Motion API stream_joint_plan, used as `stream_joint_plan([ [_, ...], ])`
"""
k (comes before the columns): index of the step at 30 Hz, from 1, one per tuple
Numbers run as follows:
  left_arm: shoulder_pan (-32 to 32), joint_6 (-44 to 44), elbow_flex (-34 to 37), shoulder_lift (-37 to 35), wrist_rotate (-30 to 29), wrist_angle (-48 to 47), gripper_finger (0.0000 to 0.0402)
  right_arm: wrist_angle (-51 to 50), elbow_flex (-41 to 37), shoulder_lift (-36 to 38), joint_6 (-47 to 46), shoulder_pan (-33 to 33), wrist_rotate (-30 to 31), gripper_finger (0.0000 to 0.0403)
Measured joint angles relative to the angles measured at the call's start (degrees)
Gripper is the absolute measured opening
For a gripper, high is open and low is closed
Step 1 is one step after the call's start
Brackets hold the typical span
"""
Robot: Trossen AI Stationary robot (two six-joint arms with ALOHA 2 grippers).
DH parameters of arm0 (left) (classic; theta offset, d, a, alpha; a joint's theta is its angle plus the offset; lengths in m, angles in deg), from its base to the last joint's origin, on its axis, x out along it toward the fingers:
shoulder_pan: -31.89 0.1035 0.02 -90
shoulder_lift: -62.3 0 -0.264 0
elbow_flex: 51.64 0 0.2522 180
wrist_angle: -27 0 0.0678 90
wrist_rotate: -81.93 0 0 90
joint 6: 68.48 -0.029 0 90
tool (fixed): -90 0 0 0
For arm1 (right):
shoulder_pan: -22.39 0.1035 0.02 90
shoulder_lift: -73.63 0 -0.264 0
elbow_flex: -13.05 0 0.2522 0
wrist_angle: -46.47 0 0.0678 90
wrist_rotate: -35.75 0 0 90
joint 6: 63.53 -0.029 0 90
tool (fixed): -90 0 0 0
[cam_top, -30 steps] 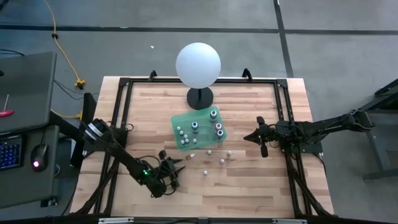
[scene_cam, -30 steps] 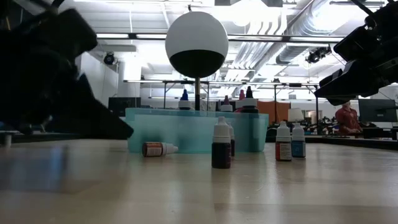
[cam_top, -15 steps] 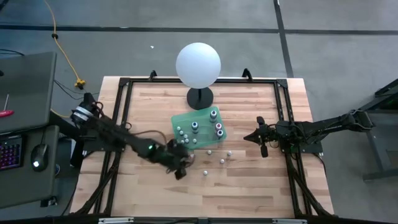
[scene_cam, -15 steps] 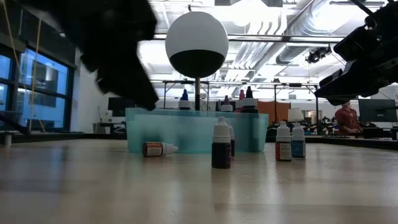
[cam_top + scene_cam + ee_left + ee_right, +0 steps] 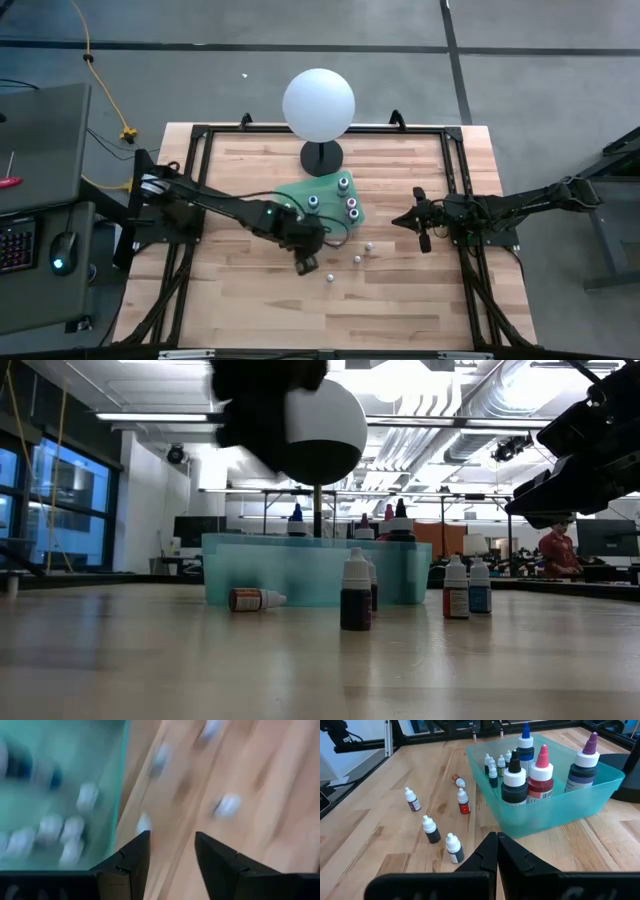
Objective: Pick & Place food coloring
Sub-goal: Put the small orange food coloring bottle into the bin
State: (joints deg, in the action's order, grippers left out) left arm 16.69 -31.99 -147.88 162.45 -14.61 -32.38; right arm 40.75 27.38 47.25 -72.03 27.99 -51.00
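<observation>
Now for the reach: left gripper (image 5: 172, 840) poised above the desk (image 5: 400, 290) at the near wall of the teal tray (image 5: 560, 815), fingers parted with nothing between them. Pick one of the loose food coloring bottles (image 5: 431, 829) standing on the wood just beyond the fingertips, clear of the tray. Centre the gap over its cap, come straight down, and close low on the body rather than on the tapered tip. Keep the fingers off the neighbouring bottles, which stand near one another. Leave the bottle lying on its side (image 5: 458, 781) for a separate, flatter approach.

Probably easy to topple: small squat plastic bottles, smooth, with white conical caps and dark or red bodies. Likely light, so a gentle squeeze. Tray of thin translucent plastic, straight walled, already holding taller bottles (image 5: 514, 782) and several tiny ones. Desk of pale wooden strips, smooth and level.

Right gripper (image 5: 496, 842) pinched closed and empty, parked well apart from the loose bottles, facing the tray.
</observation>
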Motion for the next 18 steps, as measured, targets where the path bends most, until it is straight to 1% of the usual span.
stream_joint_plan([
  [1,0.0,0.0,-1.1,1.3,1.3,-2.8,0.0152,-0.3,0.0,0.2,0.0,0.0,0.0,0.0002],
  [3,-0.1,0.0,-3.8,4.1,3.3,-2.0,0.0152,-0.3,0.0,0.1,0.0,0.0,0.0,0.0003],
  [5,-0.2,-0.2,-5.5,6.6,4.5,-6.6,0.0152,-0.3,0.0,-0.1,0.0,0.0,0.0,0.0002],
  [7,-0.2,0.2,-8.1,9.7,4.6,-6.7,0.0152,-0.2,0.0,-0.2,0.0,0.0,0.0,0.0002],
  [9,-0.1,1.2,-9.6,12.3,4.2,-11.2,0.0152,-0.4,0.0,-0.5,0.0,0.0,0.0,0.0003],
  [11,-0.1,2.1,-11.5,14.2,3.6,-10.2,0.0152,-0.4,0.0,-0.5,0.0,0.0,0.0,0.0002],
  [12,-0.1,2.3,-11.9,15.1,3.5,-11.1,0.0152,0.1,0.0,-0.9,0.0,0.0,0.0,0.0002],
  [14,-0.1,2.4,-12.9,16.9,4.4,-11.7,0.0152,-0.6,0.0,-0.4,0.0,0.0,0.0,0.0003],
  [18,-0.2,3.1,-13.2,18.6,4.2,-10.2,0.0152,-0.3,0.0,-0.5,0.0,0.0,0.0,0.0002],
])
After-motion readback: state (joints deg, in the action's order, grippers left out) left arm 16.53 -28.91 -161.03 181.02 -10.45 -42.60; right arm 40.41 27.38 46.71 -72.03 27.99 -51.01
